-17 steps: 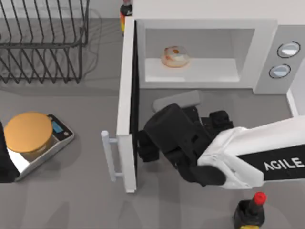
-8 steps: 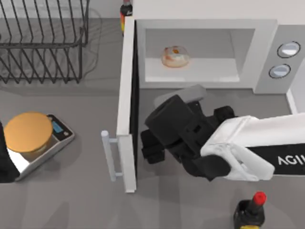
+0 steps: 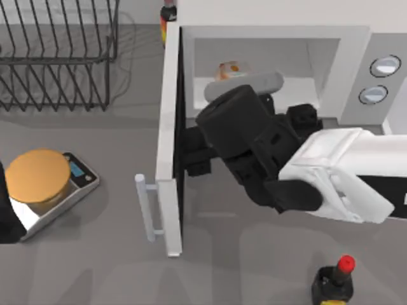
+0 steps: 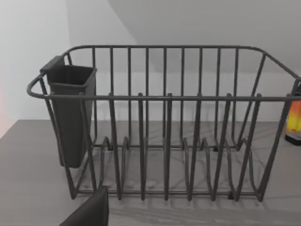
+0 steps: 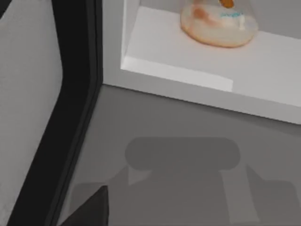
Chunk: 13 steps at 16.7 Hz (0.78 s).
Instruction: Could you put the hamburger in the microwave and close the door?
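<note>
Top view. My right gripper (image 3: 191,152) sits low in front of the microwave (image 3: 280,38), just beside the dark inner face of the door (image 3: 168,146), which stands swung wide open toward the table's left. The wrist body covers the fingers, so I cannot tell whether the jaws are spread or pressed together, nor whether they touch the door. The hamburger (image 3: 227,68) lies on the pale floor of the cavity, partly hidden behind my wrist. On the grey table (image 3: 95,254): a wire dish rack (image 3: 57,57) at the far left, a kitchen scale (image 3: 54,190) carrying a flat orange disc (image 3: 37,176), and a dark bottle with a red cap (image 3: 335,284) at the near right. My left arm (image 3: 7,219) is parked at the table's left edge.

Left wrist view. The dish rack (image 4: 164,127) stands on the table with a dark cutlery cup (image 4: 70,113) hung at one end — a white wall behind.

Right wrist view. The hamburger (image 5: 218,23) rests inside the microwave (image 5: 188,70), clear of my gripper, beside the door's dark edge (image 5: 70,117).
</note>
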Each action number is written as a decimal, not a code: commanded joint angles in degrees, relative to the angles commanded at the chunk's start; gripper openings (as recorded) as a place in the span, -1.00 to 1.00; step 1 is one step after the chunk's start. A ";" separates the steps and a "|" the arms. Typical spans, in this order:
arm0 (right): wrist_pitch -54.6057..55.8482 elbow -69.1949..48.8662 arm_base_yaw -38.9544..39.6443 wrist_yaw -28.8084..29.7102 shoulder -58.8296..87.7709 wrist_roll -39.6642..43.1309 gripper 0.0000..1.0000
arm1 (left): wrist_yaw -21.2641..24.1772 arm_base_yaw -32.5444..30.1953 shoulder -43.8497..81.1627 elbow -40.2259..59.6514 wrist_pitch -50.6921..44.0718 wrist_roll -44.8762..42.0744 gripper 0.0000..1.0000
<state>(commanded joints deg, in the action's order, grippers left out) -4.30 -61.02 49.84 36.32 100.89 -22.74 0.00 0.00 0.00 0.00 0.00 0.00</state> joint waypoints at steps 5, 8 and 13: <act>-0.02 0.16 0.30 -0.09 0.19 -0.01 1.00 | 0.00 0.00 0.00 0.00 0.00 0.00 1.00; 0.47 2.11 -1.39 -1.46 -3.35 0.99 1.00 | 0.00 0.00 0.00 0.00 0.00 0.00 1.00; 1.37 12.26 -9.76 -7.66 -20.78 4.98 1.00 | 0.00 0.00 0.00 0.00 0.00 0.00 1.00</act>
<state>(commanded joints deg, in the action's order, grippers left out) -2.93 -48.75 40.08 28.66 80.11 -17.77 0.00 0.00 0.00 0.00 0.00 0.00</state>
